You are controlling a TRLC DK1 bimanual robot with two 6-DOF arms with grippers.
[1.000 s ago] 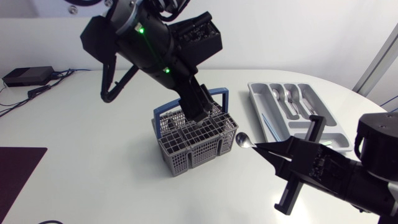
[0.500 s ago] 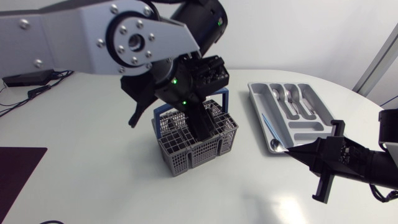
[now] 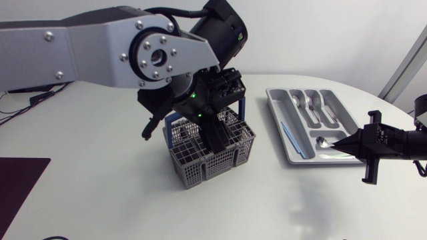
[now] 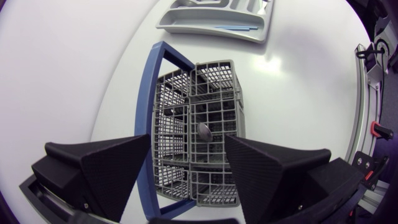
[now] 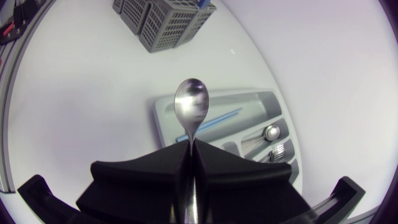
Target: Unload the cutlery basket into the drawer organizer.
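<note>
Spoon (image 3: 323, 141) clamped in right gripper (image 3: 343, 142), right of frame, over organizer (image 3: 275, 101); left gripper (image 3: 215, 133) spread above basket (image 3: 200, 170), centre.

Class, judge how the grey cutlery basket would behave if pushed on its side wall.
The basket probably slides easily: light-looking open mesh on a smooth table. Pushed high, it may tip, being tall and nearly empty.

The left arm (image 3: 80, 40) has silver-grey links with screws, black joints, green lights; the right claw (image 5: 188, 155) is matte black.
</note>
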